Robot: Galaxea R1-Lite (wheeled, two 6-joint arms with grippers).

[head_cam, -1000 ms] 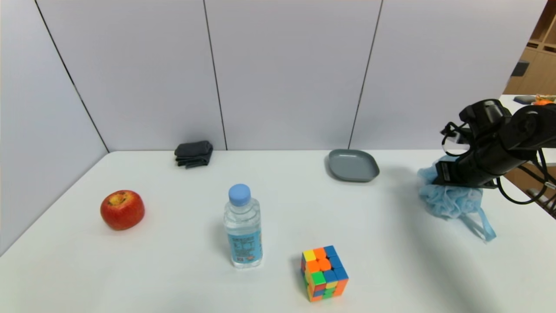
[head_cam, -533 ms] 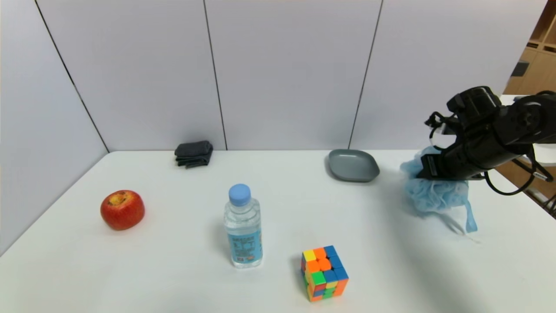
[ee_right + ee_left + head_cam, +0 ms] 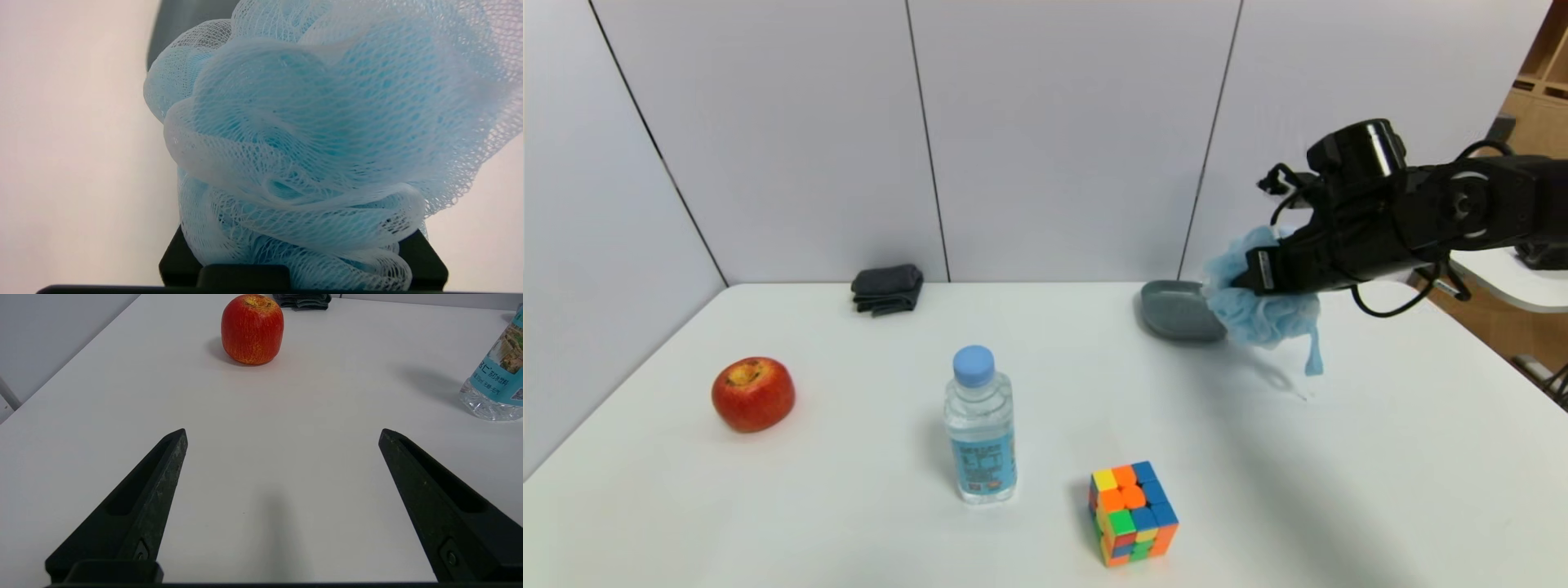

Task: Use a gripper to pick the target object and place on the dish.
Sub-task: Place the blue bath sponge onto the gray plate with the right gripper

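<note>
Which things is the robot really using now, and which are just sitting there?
Using: right gripper holding the blue bath pouf in the air, grey dish.

Just sitting: apple, water bottle, puzzle cube, folded cloth, open left gripper.

Pouf (image 3: 1262, 314) hides dish (image 3: 1172, 314) right edge; bottle (image 3: 496, 381) cut off.

right tool (image 3: 1245, 282) gripping blue pouf (image 3: 1262, 306) airborne, overlapping grey dish (image 3: 1176, 314)

one apple (image 3: 753, 394), bottle (image 3: 980, 425), cube (image 3: 1132, 512), cloth (image 3: 887, 289), dish (image 3: 1174, 311), pouf (image 3: 1258, 302)
</note>
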